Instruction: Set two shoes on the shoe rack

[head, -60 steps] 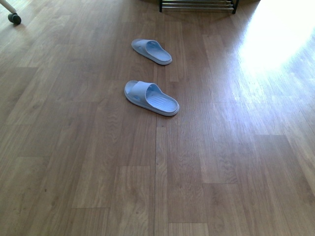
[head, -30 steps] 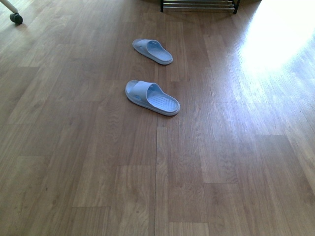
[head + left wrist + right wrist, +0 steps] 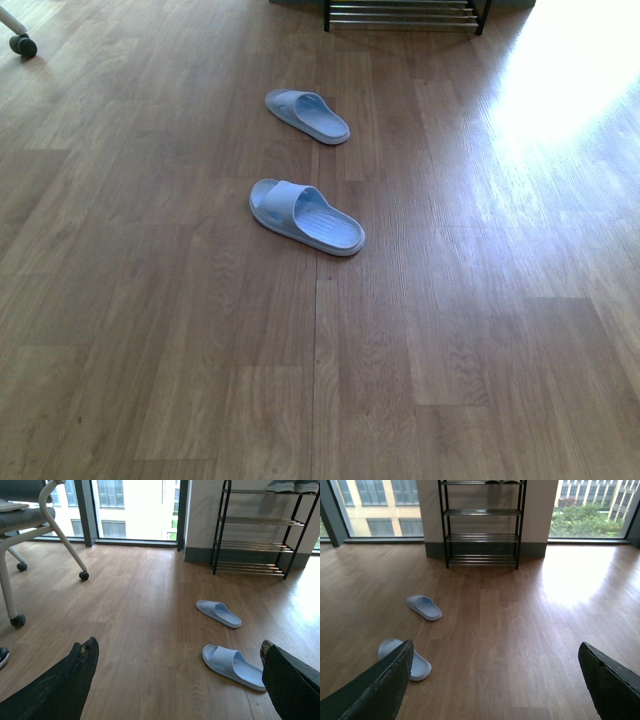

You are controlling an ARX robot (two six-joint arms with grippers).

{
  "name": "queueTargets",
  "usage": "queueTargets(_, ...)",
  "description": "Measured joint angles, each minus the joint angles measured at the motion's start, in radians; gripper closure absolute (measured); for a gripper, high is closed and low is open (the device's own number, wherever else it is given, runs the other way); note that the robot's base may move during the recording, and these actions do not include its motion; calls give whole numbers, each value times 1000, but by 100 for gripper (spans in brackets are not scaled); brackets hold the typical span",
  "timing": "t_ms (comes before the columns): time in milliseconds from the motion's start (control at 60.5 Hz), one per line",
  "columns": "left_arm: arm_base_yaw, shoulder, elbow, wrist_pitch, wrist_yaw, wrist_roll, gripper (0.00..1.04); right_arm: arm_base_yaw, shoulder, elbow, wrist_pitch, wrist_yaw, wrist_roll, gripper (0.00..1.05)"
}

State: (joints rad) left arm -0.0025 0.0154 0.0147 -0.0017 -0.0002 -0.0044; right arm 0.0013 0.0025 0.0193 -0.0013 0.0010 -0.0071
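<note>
While left tool (image 3: 176, 646) and right tool (image 3: 495, 646) gape open, both slides (image 3: 306, 217) (parallel) point diagonally far-left.

In our front view the floor scene now sits lower than a second ago. The nearer pale blue rubber slide sandal (image 3: 306, 216) and the farther pale blue slide sandal (image 3: 307, 116) both drop down the frame. More of the black-framed, chrome-barred shoe rack (image 3: 405, 14) shows at the top edge.

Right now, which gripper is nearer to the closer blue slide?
Left, though narrowly. The closer slide lies slightly on the side of the left gripper; the right gripper is farther across.
</note>
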Motion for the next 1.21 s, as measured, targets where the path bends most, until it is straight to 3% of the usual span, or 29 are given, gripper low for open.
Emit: queueTargets(1208, 0, 0, 0, 0, 0, 0, 9, 0, 0, 0, 0, 2, 0, 9)
